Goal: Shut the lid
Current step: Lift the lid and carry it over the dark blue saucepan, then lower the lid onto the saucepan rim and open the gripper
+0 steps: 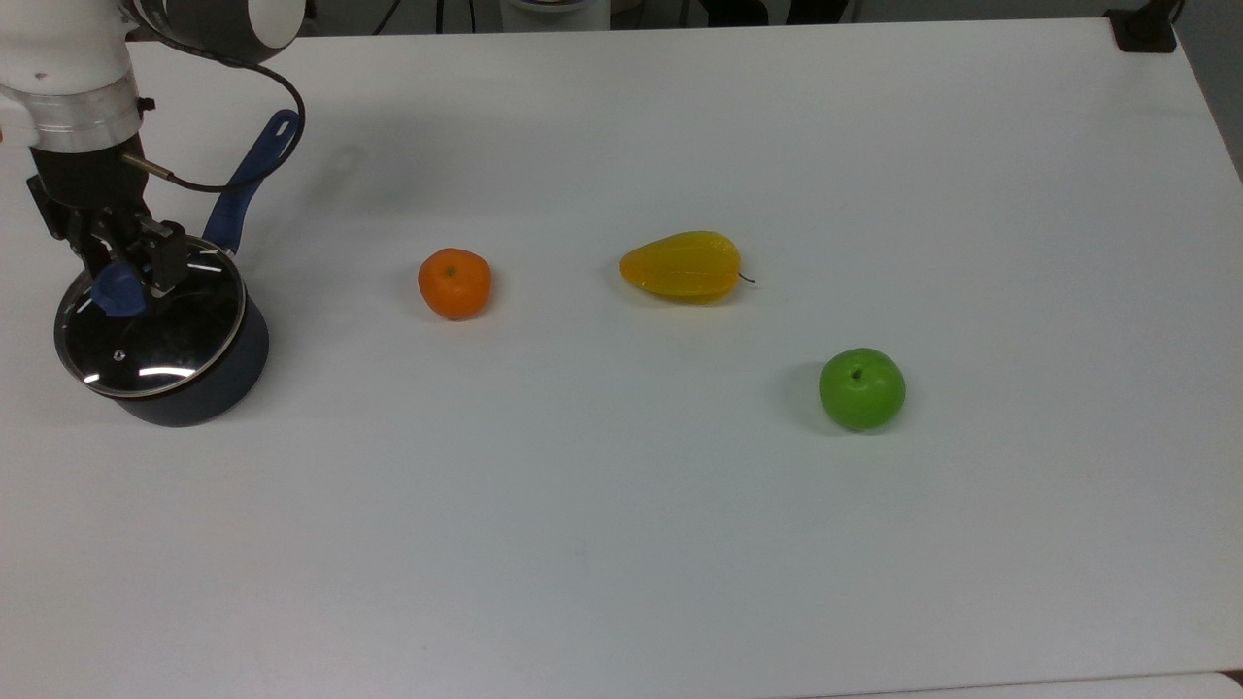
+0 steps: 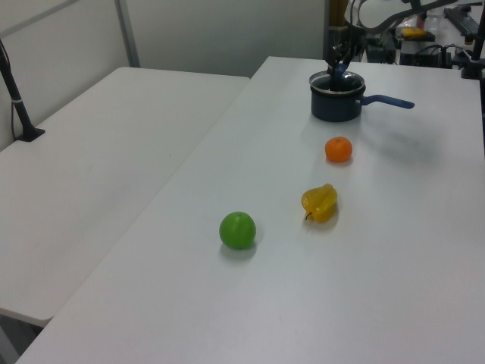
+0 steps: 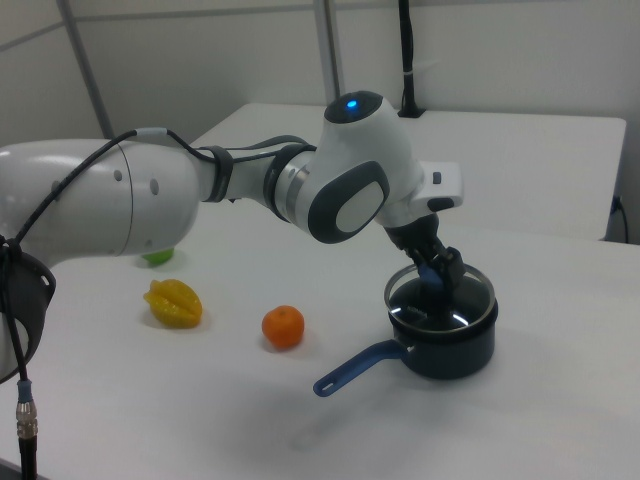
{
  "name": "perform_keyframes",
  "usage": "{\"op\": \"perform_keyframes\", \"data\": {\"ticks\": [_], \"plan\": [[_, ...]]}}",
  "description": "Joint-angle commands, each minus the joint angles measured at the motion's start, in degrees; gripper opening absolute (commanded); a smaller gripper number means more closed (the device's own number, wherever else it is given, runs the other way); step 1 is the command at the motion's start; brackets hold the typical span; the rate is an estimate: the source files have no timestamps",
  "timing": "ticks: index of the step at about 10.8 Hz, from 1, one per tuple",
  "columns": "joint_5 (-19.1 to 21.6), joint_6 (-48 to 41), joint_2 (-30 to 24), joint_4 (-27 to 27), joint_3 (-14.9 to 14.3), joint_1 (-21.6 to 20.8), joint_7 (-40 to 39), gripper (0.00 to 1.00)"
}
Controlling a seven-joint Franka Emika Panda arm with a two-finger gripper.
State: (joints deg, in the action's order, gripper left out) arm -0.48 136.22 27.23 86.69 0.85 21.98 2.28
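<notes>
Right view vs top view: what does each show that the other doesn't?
Right view alone: the arm's white upper links and a second white table behind. Top view alone: the green apple seen whole, and the lid's steam hole. Both: the end effector shut on the lid's blue knob, lid on the saucepan, plus the orange and yellow fruit.
</notes>
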Motion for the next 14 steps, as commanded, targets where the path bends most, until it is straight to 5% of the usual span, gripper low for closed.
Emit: {"op": "perform_keyframes", "data": {"ticks": [1,14], "plan": [[0.48,0.81,0.36,-0.91,-0.24,-0.53,-1.93,0.54],[-0.84,0.46,0.89,-0.56,-0.41,-0.01,-3.42,0.55]]}}
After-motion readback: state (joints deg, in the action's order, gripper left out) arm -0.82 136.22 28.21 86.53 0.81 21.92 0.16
